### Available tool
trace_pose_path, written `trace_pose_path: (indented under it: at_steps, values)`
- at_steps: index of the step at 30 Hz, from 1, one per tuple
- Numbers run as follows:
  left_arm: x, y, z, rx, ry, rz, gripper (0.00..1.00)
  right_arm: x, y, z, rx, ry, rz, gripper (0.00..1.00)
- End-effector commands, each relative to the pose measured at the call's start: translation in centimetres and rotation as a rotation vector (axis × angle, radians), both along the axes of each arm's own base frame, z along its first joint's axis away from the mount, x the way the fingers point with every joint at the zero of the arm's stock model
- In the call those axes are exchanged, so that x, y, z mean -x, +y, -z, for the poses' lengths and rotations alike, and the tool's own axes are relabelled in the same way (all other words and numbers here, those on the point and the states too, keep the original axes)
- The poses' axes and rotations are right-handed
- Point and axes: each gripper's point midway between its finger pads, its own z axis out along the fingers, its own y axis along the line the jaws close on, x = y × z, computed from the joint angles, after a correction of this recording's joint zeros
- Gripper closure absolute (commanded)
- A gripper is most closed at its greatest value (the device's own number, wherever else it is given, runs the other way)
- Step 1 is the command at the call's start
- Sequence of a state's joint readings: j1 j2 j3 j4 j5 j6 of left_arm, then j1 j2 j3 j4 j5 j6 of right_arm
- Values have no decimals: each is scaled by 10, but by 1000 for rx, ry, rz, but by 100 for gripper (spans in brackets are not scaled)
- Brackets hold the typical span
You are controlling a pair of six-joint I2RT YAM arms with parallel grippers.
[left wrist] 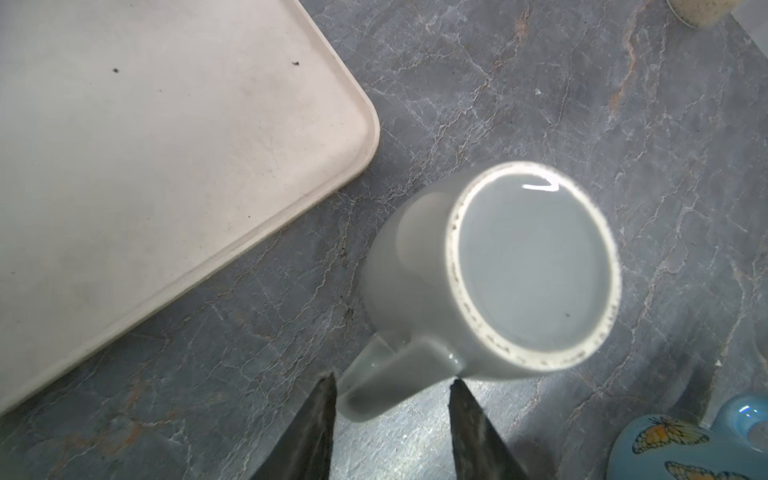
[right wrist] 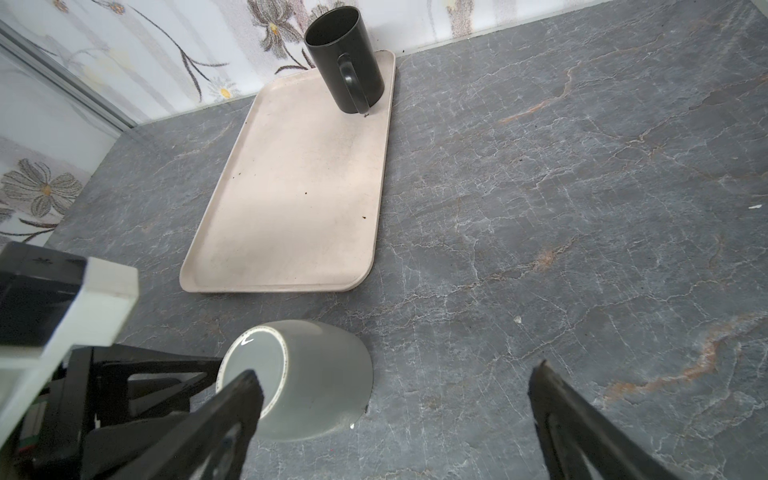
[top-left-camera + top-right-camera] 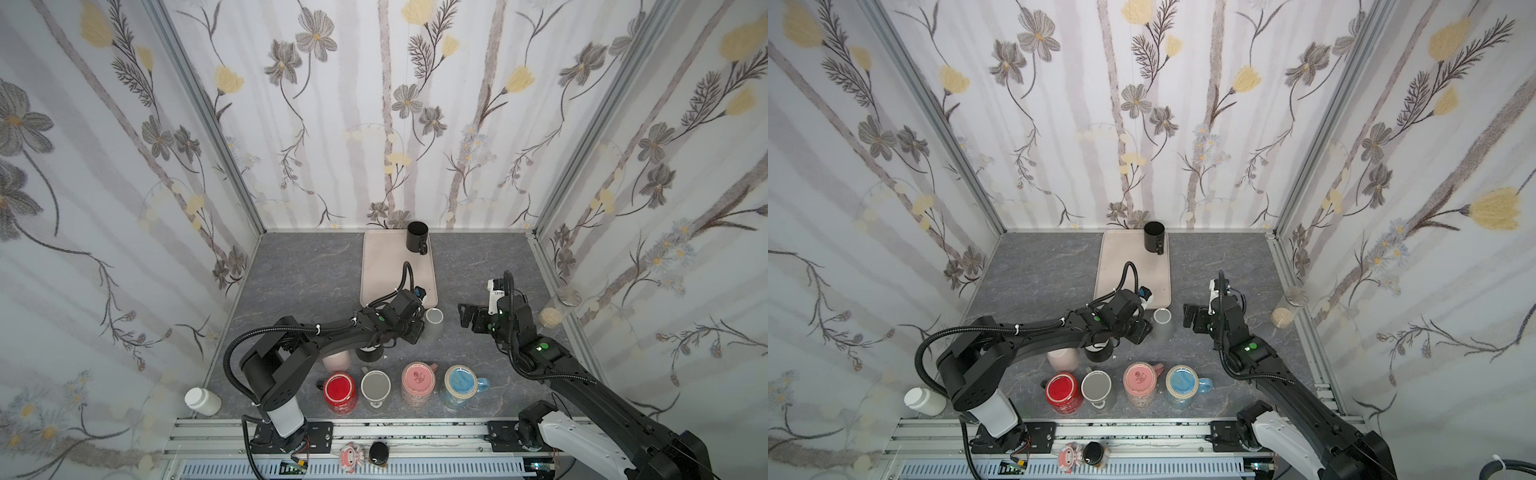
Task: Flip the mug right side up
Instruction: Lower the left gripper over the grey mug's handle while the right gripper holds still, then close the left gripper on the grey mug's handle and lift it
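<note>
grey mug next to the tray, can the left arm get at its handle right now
Probably yes: the fingers of the left gripper sit either side of the handle of the grey mug, and nothing stands between.
</note>
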State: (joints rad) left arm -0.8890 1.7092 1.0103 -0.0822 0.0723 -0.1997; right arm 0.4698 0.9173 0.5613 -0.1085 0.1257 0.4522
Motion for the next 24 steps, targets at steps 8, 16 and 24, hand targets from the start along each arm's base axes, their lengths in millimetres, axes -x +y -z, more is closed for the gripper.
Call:
trace_pose_path:
  at_steps: [8, 16, 24]
  values:
    - [15, -25, -14, 88, 7, 102, 69, -3, 0, -7, -25, -28, -2, 0]
    - [8, -17, -8, 9, -36, 68, 51, -3, -1, -4, -29, -22, -1, 0]
    - [11, -19, 4, -62, -62, 98, 63, -5, 0, -5, -38, -23, -5, 0]
